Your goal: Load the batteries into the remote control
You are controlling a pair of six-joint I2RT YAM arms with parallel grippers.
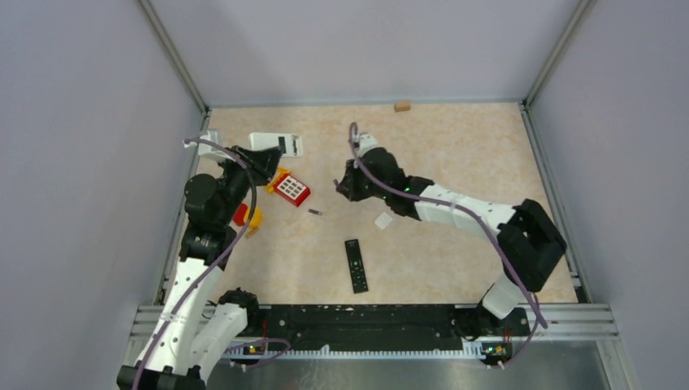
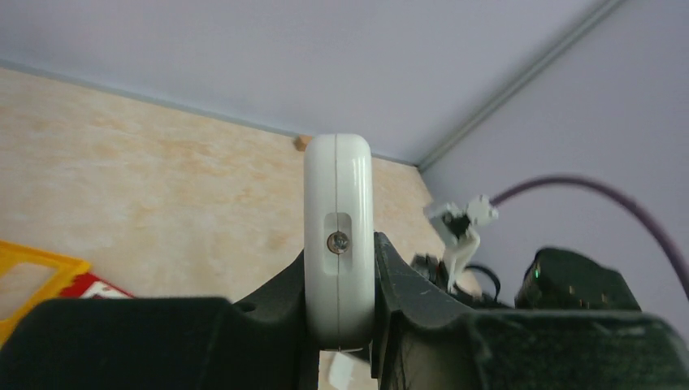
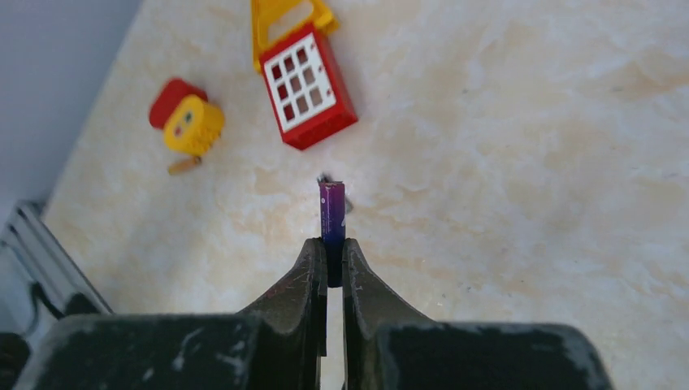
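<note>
My left gripper (image 1: 258, 159) is shut on a white remote (image 1: 276, 145) at the back left. In the left wrist view the remote (image 2: 339, 236) stands edge-on between the fingers (image 2: 406, 284), with a screw in its side facing the camera. My right gripper (image 1: 341, 186) is shut on a purple battery (image 3: 331, 213) and holds it above the table, with the battery pointing forward out of the fingertips. A second dark battery (image 1: 315, 212) lies on the table between the arms. A third battery is not in view.
A black remote (image 1: 355, 265) lies near the front centre. A small white piece (image 1: 383, 220) lies under the right arm. A red and yellow toy panel (image 1: 290, 188) and a yellow and red toy (image 1: 248, 216) lie on the left. A wooden block (image 1: 401, 106) sits by the back wall.
</note>
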